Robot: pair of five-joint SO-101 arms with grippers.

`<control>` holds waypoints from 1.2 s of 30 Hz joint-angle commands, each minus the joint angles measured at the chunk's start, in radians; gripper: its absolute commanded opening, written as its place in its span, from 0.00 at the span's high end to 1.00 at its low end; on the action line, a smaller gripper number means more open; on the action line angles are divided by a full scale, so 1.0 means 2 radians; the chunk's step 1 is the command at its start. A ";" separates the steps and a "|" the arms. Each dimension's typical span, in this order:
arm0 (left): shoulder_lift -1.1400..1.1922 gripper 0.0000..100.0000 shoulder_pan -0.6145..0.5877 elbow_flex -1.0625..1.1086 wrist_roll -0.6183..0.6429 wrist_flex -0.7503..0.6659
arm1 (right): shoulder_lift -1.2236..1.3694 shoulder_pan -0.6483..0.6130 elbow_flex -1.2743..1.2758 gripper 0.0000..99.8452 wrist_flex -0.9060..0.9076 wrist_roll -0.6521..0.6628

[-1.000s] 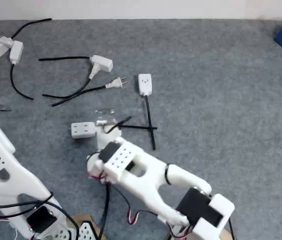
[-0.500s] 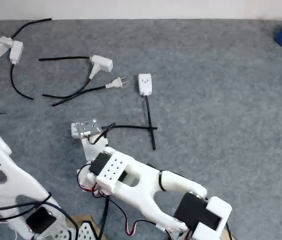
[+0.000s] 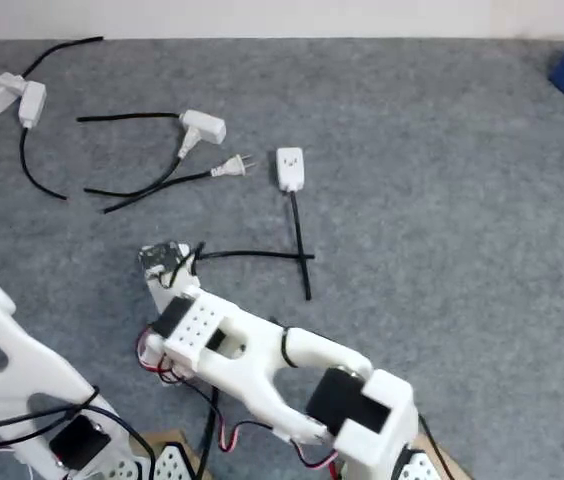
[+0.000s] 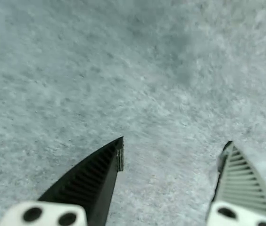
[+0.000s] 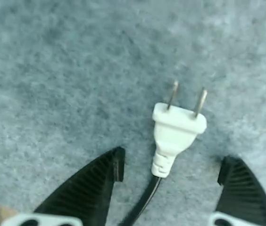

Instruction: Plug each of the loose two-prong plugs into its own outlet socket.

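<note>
**Right wrist view.** My right gripper (image 5: 170, 164) pointed down at the grey carpet (image 5: 53, 56) with its fingers spread wide, and it held nothing. A white two-prong plug (image 5: 178, 125) lay flat on the carpet between the two fingers. As far as I could tell it touched neither. Its prongs pointed away from the gripper, and its black cord (image 5: 140, 205) trailed back under the wrist.

**Left wrist view.** My left gripper (image 4: 173, 149) was spread just as wide over carpet and gripped nothing.

**High view.** The right arm (image 3: 252, 355) lay stretched low from the near edge, angled toward the table's left. Its tip sat over the end of the black cord. The left arm (image 3: 2, 350) stood at the near left corner and ran out past the left edge. Farther back, a second plug (image 3: 230, 167) lay near a white outlet socket (image 3: 289, 168) but apart from it, with its prongs aimed at it. A white angled connector (image 3: 202, 127) lay behind them. At the far left, a pair of white connectors (image 3: 12, 95) touched each other.
</note>
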 commanded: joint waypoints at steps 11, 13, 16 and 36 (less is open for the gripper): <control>-0.011 0.67 -0.005 -0.040 0.002 0.007 | 0.039 -0.003 -0.150 0.77 0.156 -0.003; -0.011 0.67 -0.007 -0.040 0.002 0.007 | 0.040 -0.003 -0.152 0.84 0.148 0.009; -0.012 0.67 -0.009 -0.040 0.002 0.008 | 0.041 0.001 -0.142 0.93 0.116 0.026; -0.014 0.67 -0.030 -0.041 -0.015 0.008 | 0.086 0.036 -0.115 0.95 0.107 0.097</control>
